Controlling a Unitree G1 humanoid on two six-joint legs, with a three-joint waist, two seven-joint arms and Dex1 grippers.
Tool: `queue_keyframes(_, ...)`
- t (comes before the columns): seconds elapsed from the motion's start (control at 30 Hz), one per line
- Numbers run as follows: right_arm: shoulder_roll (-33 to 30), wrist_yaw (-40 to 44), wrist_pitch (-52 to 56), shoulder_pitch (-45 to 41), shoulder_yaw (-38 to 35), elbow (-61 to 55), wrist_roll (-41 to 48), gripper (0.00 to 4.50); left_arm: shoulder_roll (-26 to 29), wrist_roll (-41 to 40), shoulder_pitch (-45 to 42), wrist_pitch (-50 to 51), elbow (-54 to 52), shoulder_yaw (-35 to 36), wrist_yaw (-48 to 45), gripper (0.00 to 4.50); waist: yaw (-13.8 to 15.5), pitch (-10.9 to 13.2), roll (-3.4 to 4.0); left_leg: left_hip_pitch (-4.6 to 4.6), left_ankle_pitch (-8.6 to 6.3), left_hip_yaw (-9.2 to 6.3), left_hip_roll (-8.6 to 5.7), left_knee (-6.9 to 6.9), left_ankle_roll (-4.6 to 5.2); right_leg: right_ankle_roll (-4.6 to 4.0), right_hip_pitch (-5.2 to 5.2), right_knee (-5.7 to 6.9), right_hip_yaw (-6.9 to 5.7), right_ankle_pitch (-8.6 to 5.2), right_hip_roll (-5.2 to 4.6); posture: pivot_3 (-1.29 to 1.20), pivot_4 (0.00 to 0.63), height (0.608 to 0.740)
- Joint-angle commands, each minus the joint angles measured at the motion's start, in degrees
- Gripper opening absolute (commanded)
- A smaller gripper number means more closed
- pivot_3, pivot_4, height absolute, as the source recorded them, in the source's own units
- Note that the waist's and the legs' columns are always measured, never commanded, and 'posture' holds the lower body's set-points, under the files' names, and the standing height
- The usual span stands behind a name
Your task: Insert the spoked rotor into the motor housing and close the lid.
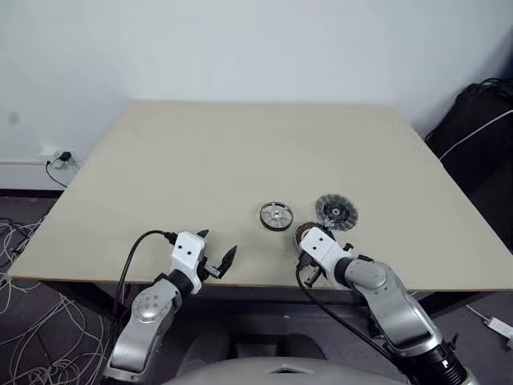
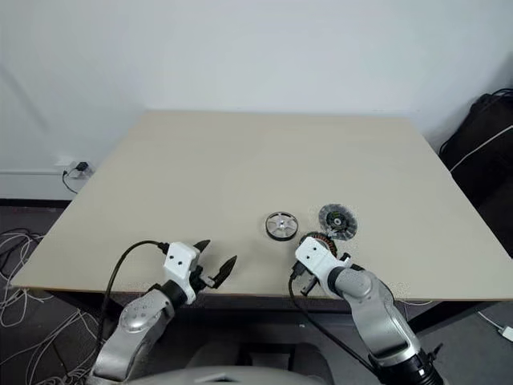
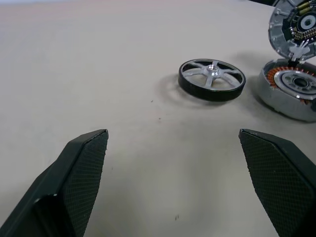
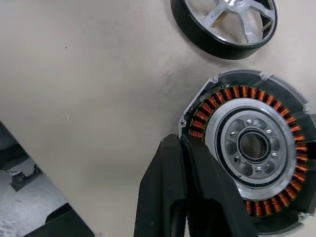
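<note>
I see the spoked rotor [image 1: 276, 216] lying flat on the beige counter [image 1: 200, 168], hub up, untouched. I'll place everything else by it. The motor housing [image 4: 254, 148] sits just beside the rotor toward my right arm and nearer the counter's front edge, copper windings facing up around the silvery centre. The lid [image 1: 337, 212] lies beyond the housing, also to the rotor's right, close by the housing; from the left wrist it looks tilted, propped against the housing, though I can't be sure they touch. My right gripper [image 4: 183, 148] has its fingers [image 4: 168, 197] closed on the housing's rim on the side away from the lid. My left gripper [image 1: 215, 247] hovers near the front edge, well to the rotor's left, fingers [image 3: 79, 177] spread wide and empty, pointing toward the rotor.
</note>
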Motion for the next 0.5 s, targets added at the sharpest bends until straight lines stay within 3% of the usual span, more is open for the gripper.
queue_keyframes(0.03,0.2,-0.3,-0.8,-0.5,0.9,-2.0,0.7,0.03,0.2,0.5,-2.4,-0.2,0.5,-0.5,-0.5,4.5,0.0,0.0,-0.02,0.0,0.0,0.0,0.0,0.0,0.0,0.0,0.0,0.0,0.0,0.0,0.0,0.0,0.0,0.74)
queue_keyframes(0.4,-1.3,-0.1,-2.1,-2.0,0.9,-3.0,1.7,0.03,1.3,1.1,-8.4,-4.2,9.1,-1.5,-4.8,4.5,0.0,0.0,-0.06,0.04,0.01,-0.06,0.0,0.05,-0.01,-0.01,0.05,0.02,-0.03,0.01,0.02,0.0,0.0,0.74)
queue_keyframes(0.5,-2.2,0.5,-1.5,-2.2,-0.8,-4.8,2.9,0.71,1.2,1.4,-8.9,-5.7,11.0,-1.9,-5.5,4.5,0.1,0.0,-0.05,0.03,0.01,-0.06,0.0,0.06,-0.01,-0.01,0.05,0.02,-0.03,0.02,0.02,0.0,0.0,0.74)
